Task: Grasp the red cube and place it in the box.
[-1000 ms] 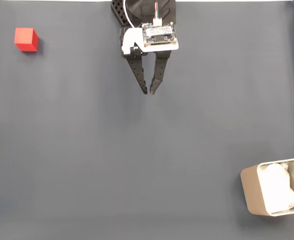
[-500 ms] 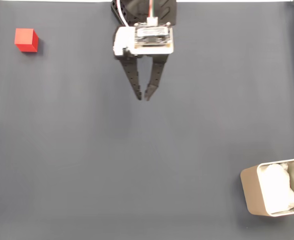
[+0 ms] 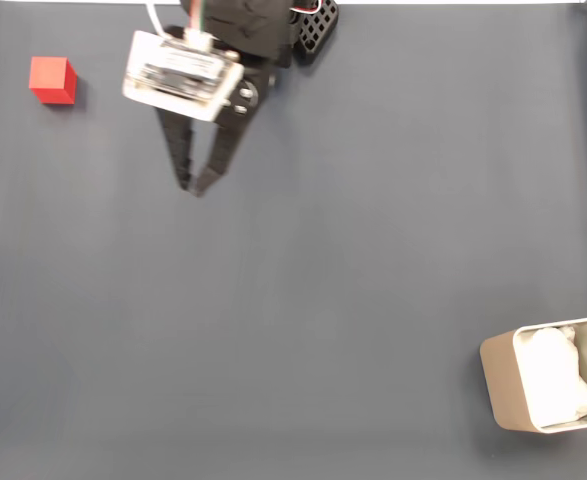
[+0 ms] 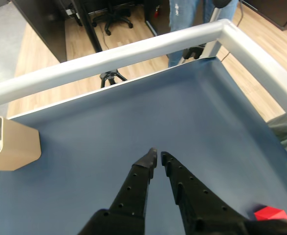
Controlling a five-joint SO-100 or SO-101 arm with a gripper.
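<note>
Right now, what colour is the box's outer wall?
Beige, with a white lining inside the box; clearest in the fixed view.

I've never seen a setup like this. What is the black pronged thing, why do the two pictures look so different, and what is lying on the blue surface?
The black pronged thing is a small robot arm's two-finger gripper. Its prongs sit almost together and hold nothing. One picture comes from a fixed camera looking straight down. The other comes from a camera riding on the arm's wrist, so the gripper juts in from below. On the dark blue mat lie a small bright red cube at upper left and a beige rounded box with white lining at lower right, far apart.
</note>
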